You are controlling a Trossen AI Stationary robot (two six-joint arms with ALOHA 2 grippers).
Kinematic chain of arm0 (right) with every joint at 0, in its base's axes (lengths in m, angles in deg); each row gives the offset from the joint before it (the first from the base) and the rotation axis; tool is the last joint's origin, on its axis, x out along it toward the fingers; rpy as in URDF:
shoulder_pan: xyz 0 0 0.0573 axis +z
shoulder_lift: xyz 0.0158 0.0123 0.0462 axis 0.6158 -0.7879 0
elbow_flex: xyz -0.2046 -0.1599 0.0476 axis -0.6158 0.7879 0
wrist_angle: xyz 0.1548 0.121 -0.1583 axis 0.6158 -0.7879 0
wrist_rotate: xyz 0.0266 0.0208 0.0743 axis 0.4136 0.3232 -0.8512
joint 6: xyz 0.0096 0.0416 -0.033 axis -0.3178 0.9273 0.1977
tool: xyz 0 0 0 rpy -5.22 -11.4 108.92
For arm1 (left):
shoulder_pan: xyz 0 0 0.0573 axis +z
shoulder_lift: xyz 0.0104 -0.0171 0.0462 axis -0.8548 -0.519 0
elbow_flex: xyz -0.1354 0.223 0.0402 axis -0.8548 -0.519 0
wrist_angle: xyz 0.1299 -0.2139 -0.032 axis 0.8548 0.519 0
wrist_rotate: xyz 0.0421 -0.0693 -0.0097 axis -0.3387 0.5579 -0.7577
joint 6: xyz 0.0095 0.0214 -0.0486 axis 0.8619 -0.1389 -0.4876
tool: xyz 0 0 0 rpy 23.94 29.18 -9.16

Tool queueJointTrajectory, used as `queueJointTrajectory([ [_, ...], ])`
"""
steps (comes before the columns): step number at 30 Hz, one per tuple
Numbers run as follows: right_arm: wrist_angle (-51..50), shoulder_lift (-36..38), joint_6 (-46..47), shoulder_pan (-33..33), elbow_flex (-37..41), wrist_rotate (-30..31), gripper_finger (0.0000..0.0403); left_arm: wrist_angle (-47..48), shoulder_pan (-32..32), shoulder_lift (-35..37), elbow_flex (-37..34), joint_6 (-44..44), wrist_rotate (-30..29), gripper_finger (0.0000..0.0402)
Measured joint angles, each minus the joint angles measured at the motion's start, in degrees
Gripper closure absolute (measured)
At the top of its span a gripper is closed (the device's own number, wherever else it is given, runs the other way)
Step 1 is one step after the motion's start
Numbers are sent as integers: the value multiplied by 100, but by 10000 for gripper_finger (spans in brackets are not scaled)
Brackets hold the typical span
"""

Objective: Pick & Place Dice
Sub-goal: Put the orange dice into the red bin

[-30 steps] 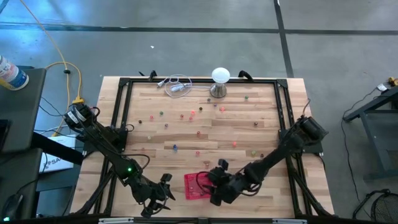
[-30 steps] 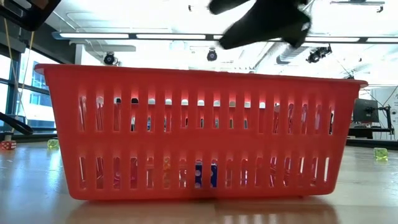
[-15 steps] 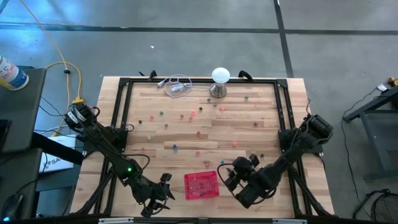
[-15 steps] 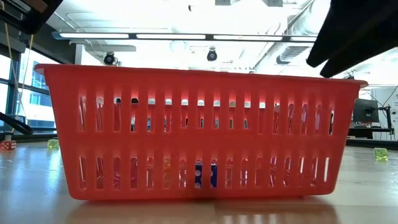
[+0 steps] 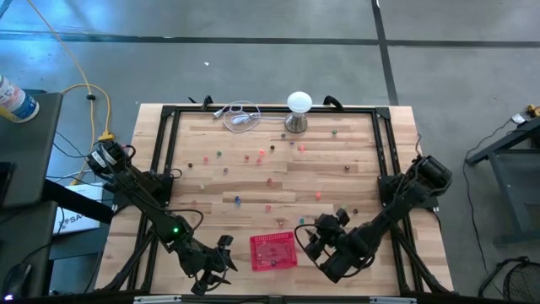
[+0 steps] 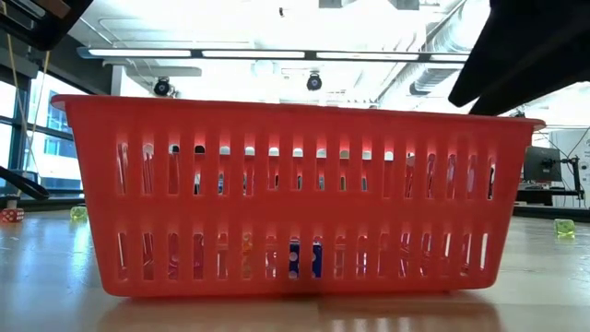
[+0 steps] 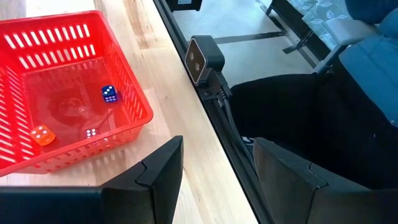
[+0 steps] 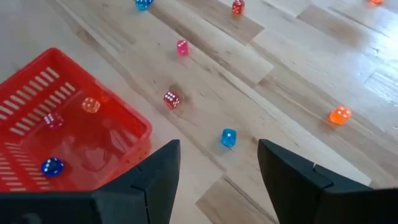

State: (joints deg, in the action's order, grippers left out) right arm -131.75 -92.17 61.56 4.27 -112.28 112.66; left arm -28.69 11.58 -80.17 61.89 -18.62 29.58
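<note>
Your pale wooden plank table [image 5: 278, 181] with its black frame stands on a grey concrete floor; a yellow cable trails off its far left corner. The level view adds what the overhead cannot: a bright room with ceiling strip lights and windows behind the table.

The red plastic slotted basket [image 5: 273, 251] sits at the near edge, between your two arms. Beside it to the right hangs the right gripper [image 5: 314, 240], fingers half open and empty. The left gripper [image 5: 222, 253] waits left of the basket at the near edge, likewise parted and holding nothing.

At the far edge stands a white ball-topped metal stand [image 5: 299, 110], with a coil of pale cable [image 5: 240, 116] to its left.

The small mixed-colour dice [image 5: 270, 180] lie scattered across the table's middle and far part. The wrist views reveal the basket's contents: the left one shows a blue die [image 7: 109, 93] and an orange die [image 7: 41, 135] inside. The right wrist view shows a blue die on bare wood [image 8: 228, 137] just outside the basket.
</note>
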Motion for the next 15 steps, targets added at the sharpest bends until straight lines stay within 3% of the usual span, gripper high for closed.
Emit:
queueJointTrajectory([
  [5, -747, 0, 1002, -358, 4, -636, 203, -2, 0, 0, 0, 0, -7, 213],
  [9, -772, -7, 994, -696, 257, -1051, 217, -2, 0, 0, 0, 1, -9, 213],
  [15, -204, -9, 828, -1104, 801, -1088, 224, -1, 0, 0, 0, 2, -11, 213],
])
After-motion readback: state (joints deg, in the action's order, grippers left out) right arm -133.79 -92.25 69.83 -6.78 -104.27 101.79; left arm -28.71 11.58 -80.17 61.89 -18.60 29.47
